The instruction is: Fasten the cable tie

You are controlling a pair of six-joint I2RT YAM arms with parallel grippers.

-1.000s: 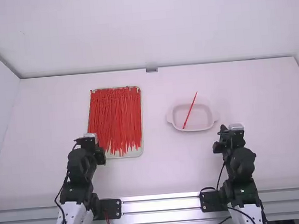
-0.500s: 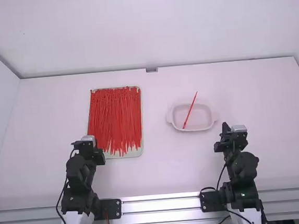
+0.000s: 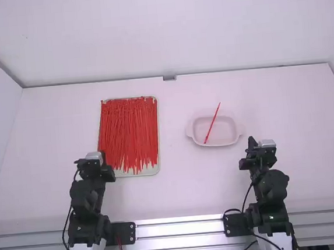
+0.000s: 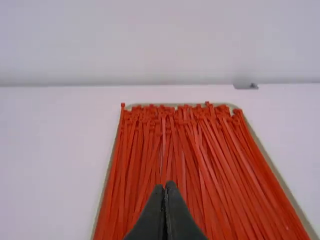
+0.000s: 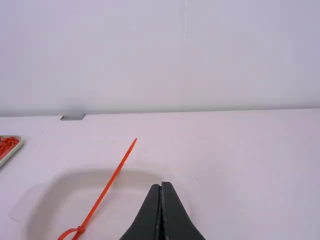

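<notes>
**Surface.** A white table (image 3: 178, 185) is running back to a plain white wall (image 3: 158, 26). A small grey bracket (image 3: 169, 77) is sitting at the table's far edge. An aluminium rail (image 3: 176, 225) is carrying both arm bases along the near edge.

**Stock.** A beige tray (image 3: 159, 137) is lying left of centre, and a layer of red cable ties (image 3: 129, 134) is lying lengthwise across it.

**Task item.** A single cable tie (image 3: 212, 122) is lying slantwise in a white dish (image 3: 229, 136) right of the tray. Its head is resting inside the dish and its tail is poking over the far rim.

**Claws.**
- The left gripper (image 4: 165, 186) is hanging over the tray's near end, its fingers pressing together on nothing.
- The right gripper (image 5: 161, 185) is hanging just short of the dish, likewise closed and empty.

**Obscured.**
- The ties are covering the tray floor and overlapping too densely to separate.
- The right wrist view is cutting off the dish's near side and the single tie just past its head. Whether that head is forming a loop cannot be told.
</notes>
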